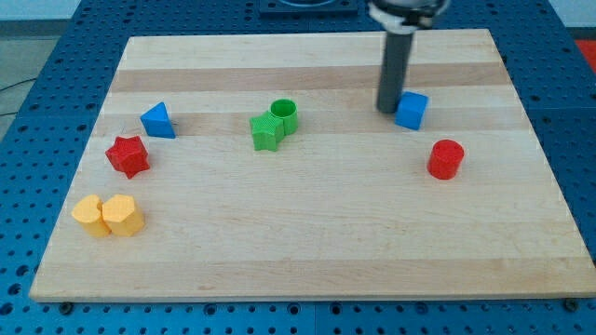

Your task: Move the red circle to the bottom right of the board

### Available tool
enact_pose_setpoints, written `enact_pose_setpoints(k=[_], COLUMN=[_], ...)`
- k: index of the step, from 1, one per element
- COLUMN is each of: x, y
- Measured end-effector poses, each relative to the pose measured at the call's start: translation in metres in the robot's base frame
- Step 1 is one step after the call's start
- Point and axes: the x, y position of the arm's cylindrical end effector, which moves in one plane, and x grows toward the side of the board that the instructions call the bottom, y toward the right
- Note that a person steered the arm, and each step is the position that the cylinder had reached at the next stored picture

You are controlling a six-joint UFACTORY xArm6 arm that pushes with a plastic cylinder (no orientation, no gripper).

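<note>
The red circle (446, 159), a short red cylinder, stands on the wooden board (307, 233) at the view's right, about mid-height. My tip (387, 109) is up and to the left of it, touching or nearly touching the left side of a blue cube (411, 110). The blue cube lies between my tip and the red circle, just above the circle. The rod comes down from the view's top.
A green cylinder (284, 113) and a green star (266, 132) sit together near the board's middle. A blue triangle (158, 121) and a red star (128, 155) are at the left. Two yellow blocks (110, 216) sit at the lower left.
</note>
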Motion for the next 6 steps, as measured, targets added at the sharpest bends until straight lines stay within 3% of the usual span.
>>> enact_pose_setpoints(k=[2,3,5,6], x=[0.028,0.08,0.134,0.108], y=[0.023,0.028,0.059,0.053])
